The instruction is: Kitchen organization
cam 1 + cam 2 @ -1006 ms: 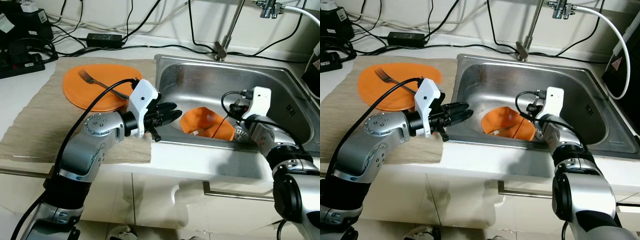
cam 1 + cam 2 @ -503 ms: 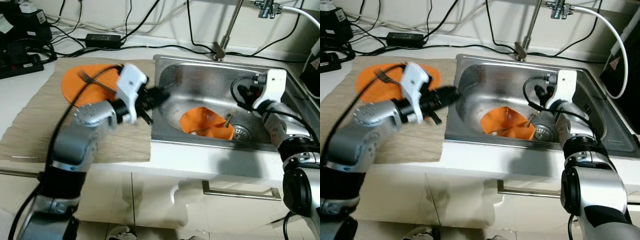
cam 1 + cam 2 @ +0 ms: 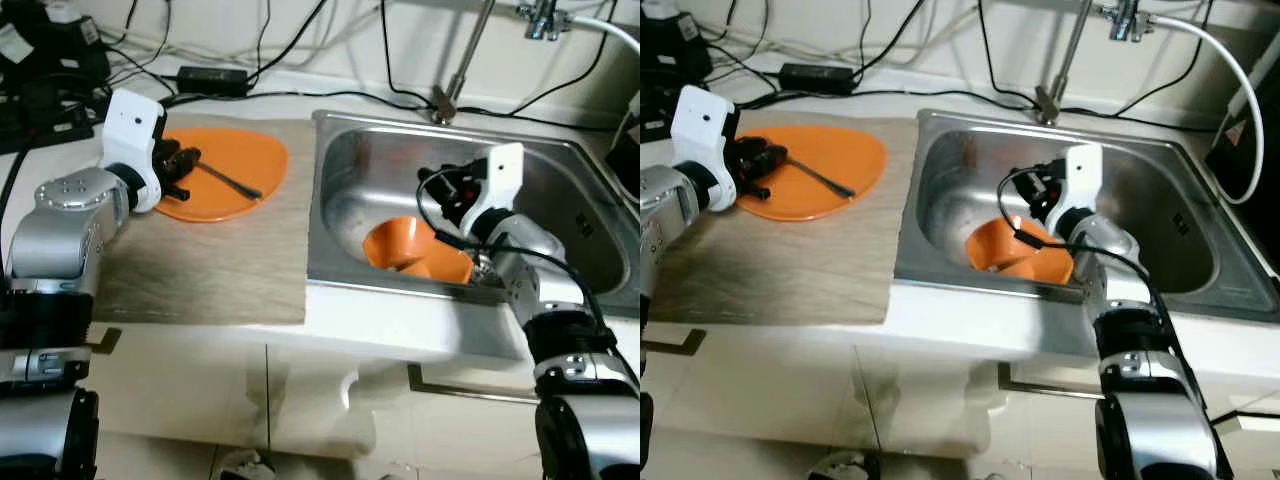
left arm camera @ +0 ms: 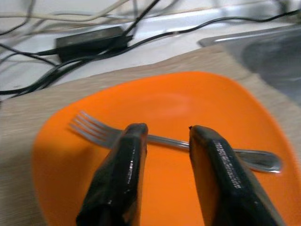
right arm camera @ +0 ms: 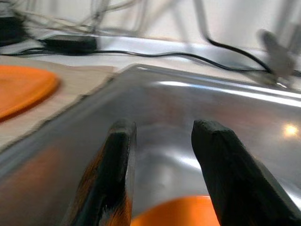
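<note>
Left wrist view: left tool (image 4: 162,141) gapes, empty, held above a silver metal fork (image 4: 164,141) on a flat orange plate (image 4: 197,99). Right tool (image 5: 162,155), parted and empty, hovers above an orange bowl (image 3: 415,250) in the steel sink (image 3: 560,190).

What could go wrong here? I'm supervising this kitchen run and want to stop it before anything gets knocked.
The left gripper hangs open above the fork on the orange plate; lowering off-centre could flick the fork or slide the plate along the mat. The right gripper is open over the sink, well above the tilted orange bowl; a low sweep might tip it.
</note>
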{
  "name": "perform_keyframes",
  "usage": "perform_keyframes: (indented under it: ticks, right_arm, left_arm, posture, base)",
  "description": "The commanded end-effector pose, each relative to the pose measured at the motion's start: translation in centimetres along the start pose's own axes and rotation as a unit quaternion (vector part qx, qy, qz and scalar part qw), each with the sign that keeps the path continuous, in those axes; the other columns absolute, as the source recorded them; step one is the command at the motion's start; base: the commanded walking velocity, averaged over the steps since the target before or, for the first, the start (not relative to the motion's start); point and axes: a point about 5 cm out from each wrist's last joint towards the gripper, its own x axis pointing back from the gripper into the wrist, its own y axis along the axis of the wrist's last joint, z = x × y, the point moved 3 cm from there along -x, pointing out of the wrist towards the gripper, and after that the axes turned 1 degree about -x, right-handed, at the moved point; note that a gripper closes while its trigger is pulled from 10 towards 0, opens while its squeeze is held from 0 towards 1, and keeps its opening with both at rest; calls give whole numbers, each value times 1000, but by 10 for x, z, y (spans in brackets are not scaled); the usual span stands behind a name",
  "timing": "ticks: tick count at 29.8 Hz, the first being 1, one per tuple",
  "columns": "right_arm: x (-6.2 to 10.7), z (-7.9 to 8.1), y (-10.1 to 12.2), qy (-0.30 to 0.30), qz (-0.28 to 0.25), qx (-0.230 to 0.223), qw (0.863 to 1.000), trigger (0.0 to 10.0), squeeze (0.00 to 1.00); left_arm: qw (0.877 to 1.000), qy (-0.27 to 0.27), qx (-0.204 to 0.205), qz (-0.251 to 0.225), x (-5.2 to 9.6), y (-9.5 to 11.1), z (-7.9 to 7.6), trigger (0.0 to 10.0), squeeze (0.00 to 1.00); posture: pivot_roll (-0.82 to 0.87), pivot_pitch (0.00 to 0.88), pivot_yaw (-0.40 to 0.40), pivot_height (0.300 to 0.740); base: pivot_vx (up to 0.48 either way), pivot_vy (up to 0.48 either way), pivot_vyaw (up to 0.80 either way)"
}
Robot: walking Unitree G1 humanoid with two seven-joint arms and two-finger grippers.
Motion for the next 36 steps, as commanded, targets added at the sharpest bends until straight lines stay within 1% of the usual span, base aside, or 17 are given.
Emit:
perform_keyframes:
  ticks: [1, 3, 6, 7, 11, 12, 13, 16, 19, 20, 21, 22, 23, 24, 29, 35, 36]
  right_arm:
    - [5, 9, 3, 29, -5, 7, 1000, 10000, 0]
    - [8, 15, 3, 41, -6, 4, 999, 10000, 0]
    - [11, 18, 1, 43, -2, 1, 999, 10000, 0]
    - [12, 19, 0, 43, 0, 1, 999, 10000, 0]
    - [14, 25, -5, 46, 12, 7, 999, 10000, 0]
    - [15, 31, -6, 52, 15, 9, 999, 10000, 0]
    - [15, 31, -6, 52, 15, 9, 999, 10000, 0]
    - [16, 40, -6, 63, 17, 12, 998, 10000, 0]
    - [17, 43, -7, 66, 18, 14, 998, 10000, 0]
    - [18, 44, -7, 65, 20, 21, 997, 10000, 0]
    - [19, 44, -7, 64, 21, 26, 997, 10000, 0]
    - [19, 44, -7, 64, 21, 26, 997, 10000, 0]
    - [19, 44, -7, 61, 22, 31, 997, 10000, 0]
    - [21, 43, -7, 56, 26, 41, 997, 10000, 0]
    - [23, 42, -7, 53, 33, 55, 997, 10000, 0]
    - [24, 43, -6, 50, 33, 62, 996, 10000, 0]
    - [24, 43, -6, 50, 33, 62, 996, 10000, 0]
  left_arm:
    - [1000, -11, -9, -4, 0, 10, 7, 10000, 1000]
    - [1000, -13, 14, 15, 0, 4, 13, 10000, 1000]
    - [996, -29, 77, 30, -5, 1, 13, 10000, 1000]
    - [995, -32, 87, 35, -6, 1, 12, 10000, 1000]
    - [995, -29, 66, 69, -19, 2, 4, 10000, 1000]
    - [994, -29, 72, 71, -29, 8, -3, 10000, 1000]
    - [994, -29, 72, 71, -29, 8, -3, 10000, 1000]
    - [993, -45, 78, 73, -43, 20, -19, 10000, 1000]
    - [994, -35, 60, 89, -50, 21, -24, 10000, 1000]
    - [994, -18, 23, 110, -53, 19, -25, 10000, 1000]
    - [992, 5, -12, 126, -56, 18, -23, 10000, 957]
    - [992, 5, -12, 126, -56, 18, -23, 10000, 957]
    - [989, 23, -37, 139, -58, 17, -22, 10000, 486]
    - [988, 27, -34, 146, -64, 19, -28, 10000, 0]
    - [986, 31, -42, 157, -70, 15, -36, 10000, 0]
    - [980, 36, -99, 166, -73, 7, -36, 10000, 0]
    - [980, 36, -99, 166, -73, 7, -36, 10000, 0]
  posture:
    - [69, 10, -77, 740]
    - [69, 8, -77, 740]
    - [77, 11, -79, 740]
    - [78, 11, -80, 740]
    - [83, 12, -82, 740]
    - [83, 12, -80, 740]
    - [83, 12, -80, 740]
    - [79, 11, -70, 740]
    - [76, 12, -66, 740]
    - [72, 12, -60, 740]
    - [69, 12, -57, 740]
    - [69, 12, -57, 740]
    - [68, 12, -57, 740]
    - [62, 12, -52, 740]
    - [59, 12, -47, 740]
    - [56, 15, -45, 740]
    - [56, 15, -45, 740]
  base:
    - [0, 0, 0]
    - [0, 0, 0]
    - [0, 0, 0]
    - [0, 0, 0]
    - [0, 0, 0]
    - [0, 0, 0]
    - [0, 0, 0]
    - [0, 0, 0]
    - [0, 0, 0]
    - [0, 0, 0]
    - [0, 0, 0]
    - [0, 0, 0]
    - [0, 0, 0]
    - [0, 0, 0]
    - [0, 0, 0]
    - [0, 0, 0]
    - [0, 0, 0]
